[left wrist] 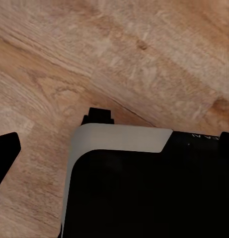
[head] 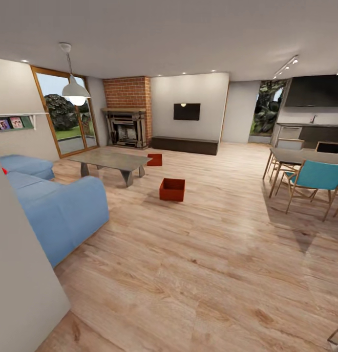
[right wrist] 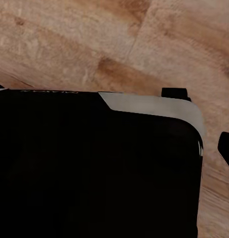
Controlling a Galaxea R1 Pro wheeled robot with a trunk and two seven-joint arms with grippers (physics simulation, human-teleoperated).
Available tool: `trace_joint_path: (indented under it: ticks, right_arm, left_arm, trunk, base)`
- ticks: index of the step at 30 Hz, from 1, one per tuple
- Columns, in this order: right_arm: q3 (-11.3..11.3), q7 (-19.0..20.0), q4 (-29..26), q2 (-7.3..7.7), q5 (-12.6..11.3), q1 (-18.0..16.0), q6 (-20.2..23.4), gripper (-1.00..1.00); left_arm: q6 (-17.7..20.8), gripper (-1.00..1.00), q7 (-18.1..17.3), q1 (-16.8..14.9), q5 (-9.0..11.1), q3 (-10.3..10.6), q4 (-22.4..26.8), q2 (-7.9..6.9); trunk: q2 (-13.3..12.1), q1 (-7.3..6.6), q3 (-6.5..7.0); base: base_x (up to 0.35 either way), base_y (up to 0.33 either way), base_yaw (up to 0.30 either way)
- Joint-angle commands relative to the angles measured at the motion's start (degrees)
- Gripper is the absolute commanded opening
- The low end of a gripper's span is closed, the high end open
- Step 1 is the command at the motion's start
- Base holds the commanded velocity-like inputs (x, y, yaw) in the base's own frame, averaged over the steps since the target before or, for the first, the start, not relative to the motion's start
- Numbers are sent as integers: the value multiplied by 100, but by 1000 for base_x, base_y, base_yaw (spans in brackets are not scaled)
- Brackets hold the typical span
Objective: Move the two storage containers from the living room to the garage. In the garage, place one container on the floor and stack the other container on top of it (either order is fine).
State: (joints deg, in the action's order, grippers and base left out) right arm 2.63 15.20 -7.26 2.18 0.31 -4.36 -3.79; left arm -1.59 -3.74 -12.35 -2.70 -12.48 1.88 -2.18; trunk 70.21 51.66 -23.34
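Living room seen from the head camera: light wood plank flooring (head: 203, 254) stretching ahead, blue sofa (head: 52, 205) at the left, low table (head: 110, 160) beyond it, brick fireplace (head: 126, 117) and wall TV (head: 186, 111) at the far wall, dining table with a teal chair (head: 313, 178) at the right. Two red-orange storage containers on the planks: nearer container (head: 172, 189) just past the low table's right end, open top upward; farther container (head: 154, 159) behind it, close to the table's far corner, well apart from the first. Both still well ahead, untouched, neither lifted. Wrist views looking down at wood planks and at the dark, grey-edged robot base (left wrist: 144, 188); a dark tip at the edge of each wrist view, gripper state impossible to tell on either side. Judged step: the approach, before any pickup. Next move likely calls for driving forward toward the nearer container, stopping within arm's reach, then lowering the arms to grasp its thin walls.
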Motion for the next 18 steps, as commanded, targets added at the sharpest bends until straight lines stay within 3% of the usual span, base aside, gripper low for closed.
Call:
trace_joint_path:
  ticks: [1, 18]
  right_arm:
    - [27, 27, 6, 1, 4, -5, -16, 100]
    - [27, 27, 6, 1, 4, -4, -16, 100]
  left_arm:
    - [-17, 100, -22, -4, -28, -44, -5, -1]
    - [-17, 100, -22, -4, -28, -44, -3, -1]
  trunk:
    - [3, 4, -6]
    - [3, 4, -6]
  base:
    - [346, 99, 0]
    - [346, 99, 0]
